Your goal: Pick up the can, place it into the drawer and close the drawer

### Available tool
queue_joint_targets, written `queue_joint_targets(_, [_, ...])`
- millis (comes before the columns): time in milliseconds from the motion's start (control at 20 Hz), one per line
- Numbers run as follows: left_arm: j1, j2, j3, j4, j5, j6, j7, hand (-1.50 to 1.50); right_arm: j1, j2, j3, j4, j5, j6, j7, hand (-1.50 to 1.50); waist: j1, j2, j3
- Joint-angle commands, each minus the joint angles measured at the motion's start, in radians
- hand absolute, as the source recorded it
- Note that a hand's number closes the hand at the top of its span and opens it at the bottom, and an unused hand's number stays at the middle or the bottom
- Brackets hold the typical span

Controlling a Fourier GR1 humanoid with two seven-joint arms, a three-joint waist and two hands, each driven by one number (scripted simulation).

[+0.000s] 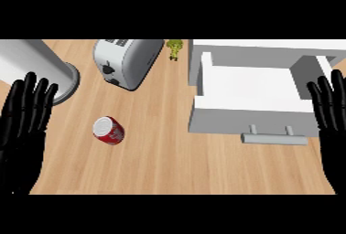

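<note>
Both my hands, left (25,128) & right (331,119), rested w/ fingers straight. Can (108,130) stood left of the open drawer (256,87); I'd grab its sides.

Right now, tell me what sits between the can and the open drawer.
Nothing visible. Bare counter runs from the red can rightward to the open drawer. The toaster stands farther back, off that line. Both robot hands, left and right, rest open at the view's edges.
</note>
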Motion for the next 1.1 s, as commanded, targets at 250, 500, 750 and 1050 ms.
queue_joint_targets(250, [0.165,0.013,0.103,-0.087,0.146,-0.1,-0.044,-1.5,0.028,0.042,0.003,-0.001,0.002,-0.015,-0.038,-1.5,-0.028,-0.027,0.016])
queue_joint_targets(500, [0.203,-0.024,0.098,-0.021,0.097,0.057,0.279,-1.5,0.05,0.015,-0.065,0.085,0.009,-0.068,0.165,-1.5,-0.029,-0.026,0.017])
queue_joint_targets(750, [0.122,0.033,0.211,-0.026,0.169,0.037,0.358,-1.5,0.059,0.022,-0.059,0.059,0.01,-0.061,0.181,-1.5,-0.031,-0.026,0.016])
queue_joint_targets(1050, [0.175,-0.013,0.188,-0.048,0.143,0.005,0.311,-1.5,0.097,0.026,-0.088,0.061,-0.015,-0.043,0.152,-1.5,-0.03,-0.027,0.016])
